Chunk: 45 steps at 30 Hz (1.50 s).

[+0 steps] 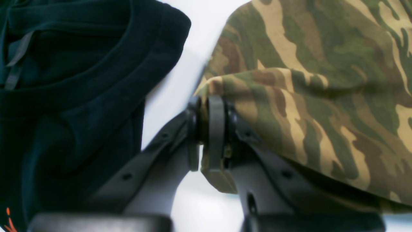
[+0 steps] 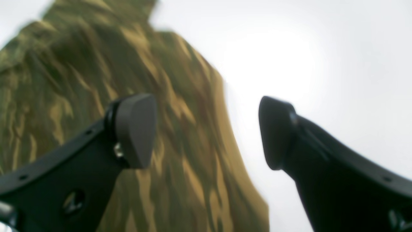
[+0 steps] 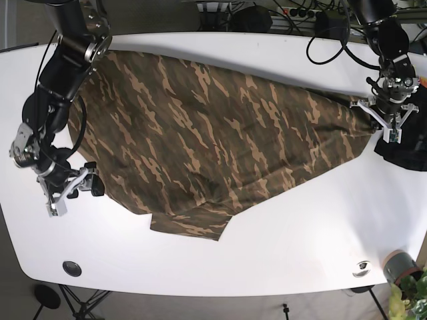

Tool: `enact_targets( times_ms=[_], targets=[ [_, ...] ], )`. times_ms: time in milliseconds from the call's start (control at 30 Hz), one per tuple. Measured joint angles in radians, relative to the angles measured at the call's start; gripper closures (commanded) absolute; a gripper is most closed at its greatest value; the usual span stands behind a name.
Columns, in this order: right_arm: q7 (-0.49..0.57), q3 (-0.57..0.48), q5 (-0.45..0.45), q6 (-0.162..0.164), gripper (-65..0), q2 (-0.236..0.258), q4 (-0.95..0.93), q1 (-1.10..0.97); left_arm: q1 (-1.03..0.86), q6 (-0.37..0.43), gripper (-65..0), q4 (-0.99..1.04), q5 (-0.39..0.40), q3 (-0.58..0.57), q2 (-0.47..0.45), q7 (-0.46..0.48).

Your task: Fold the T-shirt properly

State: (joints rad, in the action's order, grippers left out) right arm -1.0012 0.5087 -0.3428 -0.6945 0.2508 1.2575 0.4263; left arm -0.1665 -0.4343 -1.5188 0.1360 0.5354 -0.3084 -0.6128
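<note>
The camouflage T-shirt [image 3: 200, 127] lies spread and wrinkled across the white table [image 3: 300, 220]. My left gripper [image 1: 206, 129] is shut on a fold at the shirt's edge [image 1: 289, 96]. In the base view this gripper [image 3: 375, 113] holds the shirt's right corner a little off the table. My right gripper [image 2: 206, 132] is open, with one finger [image 2: 135, 129] over the camouflage cloth [image 2: 96, 80] and the other over bare table. In the base view it [image 3: 73, 192] sits at the shirt's lower left edge with nothing between its fingers.
A dark navy garment [image 1: 70, 96] lies just beside the left gripper, at the table's right edge [image 3: 400, 152]. A grey cup [image 3: 396, 264] and a plant [image 3: 410, 293] stand at the front right corner. Cables run along the far edge.
</note>
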Motion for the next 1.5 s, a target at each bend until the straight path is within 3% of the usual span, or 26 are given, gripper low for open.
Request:
enact_targets(
  times_ms=[300, 567, 667, 800, 900, 1167, 1500],
  targets=[
    [0.330, -0.214, 0.000, 0.005, -47.4, 0.088, -0.432, 0.150, 0.000, 0.000, -2.4, 0.000, 0.000, 0.000, 0.000, 0.000],
    [0.597, -0.361, 0.001, 0.006, -47.4, 0.105, -0.727, 0.208, -0.008, 0.000, -2.4, -0.048, 0.000, 0.000, 0.001, 0.000],
    [0.675, -0.401, 0.002, 0.075, -47.4, 0.111, -0.762, 0.207, -0.008, 0.000, -2.4, -0.069, 0.000, 0.000, 0.001, 0.000],
    [0.748, -0.498, 0.002, 0.135, -47.4, 0.121, -0.766, 0.204, -0.008, 0.000, -2.4, -0.080, 0.000, 0.000, 0.003, 0.000],
    [0.771, -0.530, 0.021, 0.163, -47.4, 0.121, -0.766, 0.201, -0.009, 0.000, -2.4, -0.080, 0.000, 0.000, 0.003, -0.001],
    [0.799, -0.527, 0.023, 0.171, -47.4, 0.109, -0.768, 0.171, -0.010, 0.000, -2.4, -0.080, 0.000, 0.000, 0.003, -0.001],
    [0.814, -0.527, 0.020, 0.164, -47.4, 0.034, -0.763, 0.169, -0.011, 0.000, -2.4, -0.080, 0.000, 0.000, 0.003, -0.001]
  ],
)
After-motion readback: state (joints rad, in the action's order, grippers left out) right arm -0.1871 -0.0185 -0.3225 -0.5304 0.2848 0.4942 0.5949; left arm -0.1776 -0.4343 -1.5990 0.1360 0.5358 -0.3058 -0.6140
